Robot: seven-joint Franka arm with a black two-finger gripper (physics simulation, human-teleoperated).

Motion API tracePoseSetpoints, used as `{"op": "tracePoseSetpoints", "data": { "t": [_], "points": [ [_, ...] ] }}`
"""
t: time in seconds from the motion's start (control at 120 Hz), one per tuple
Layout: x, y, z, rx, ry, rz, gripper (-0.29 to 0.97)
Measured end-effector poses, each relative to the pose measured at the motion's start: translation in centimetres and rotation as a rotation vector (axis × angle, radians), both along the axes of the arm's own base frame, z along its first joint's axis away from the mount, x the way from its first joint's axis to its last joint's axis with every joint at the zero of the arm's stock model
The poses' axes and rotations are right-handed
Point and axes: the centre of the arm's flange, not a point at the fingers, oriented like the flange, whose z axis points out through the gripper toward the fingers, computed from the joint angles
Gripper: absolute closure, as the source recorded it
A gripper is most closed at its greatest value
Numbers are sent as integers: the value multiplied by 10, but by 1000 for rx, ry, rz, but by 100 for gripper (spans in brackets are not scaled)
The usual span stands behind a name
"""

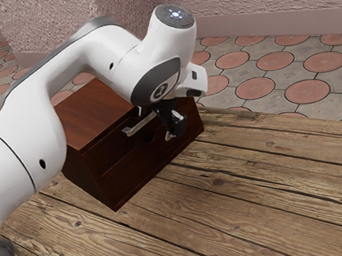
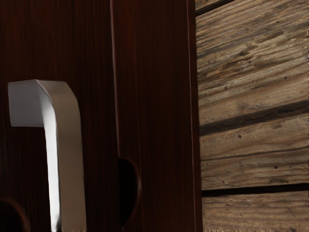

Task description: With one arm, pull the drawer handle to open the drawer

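A dark wooden cabinet (image 1: 93, 123) stands on the plank table, its drawer front (image 1: 136, 147) facing the exterior view's right. The front looks flush with the cabinet face. A silver bar handle (image 1: 137, 126) sticks out from the drawer. My black gripper (image 1: 175, 127) hangs just in front of the drawer face at the handle's right end, open and holding nothing. In the wrist view the handle (image 2: 63, 159) runs close under my hand, in front of the dark drawer front (image 2: 154, 96).
The plank table (image 1: 264, 191) stretches wide to the exterior view's right of the cabinet. Beyond its far edge lie a tiled floor (image 1: 290, 65) and a pink wall. My white arm crosses over the cabinet's top.
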Motion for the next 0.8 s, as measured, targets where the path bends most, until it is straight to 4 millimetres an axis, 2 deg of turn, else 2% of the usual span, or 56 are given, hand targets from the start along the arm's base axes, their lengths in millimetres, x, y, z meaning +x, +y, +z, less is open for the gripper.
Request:
{"op": "tracePoseSetpoints", "data": {
  "t": [0.192, 0.425, 0.592, 0.8],
  "points": [
    [-2, 2, 4, -4, 1, -8, 2],
    [-3, 8, 0, 5, 8, 1, 24],
    [-4, 15, -4, 9, 16, 17, 30],
    [-10, 13, 1, 8, 5, 20, 38]
  ]
}}
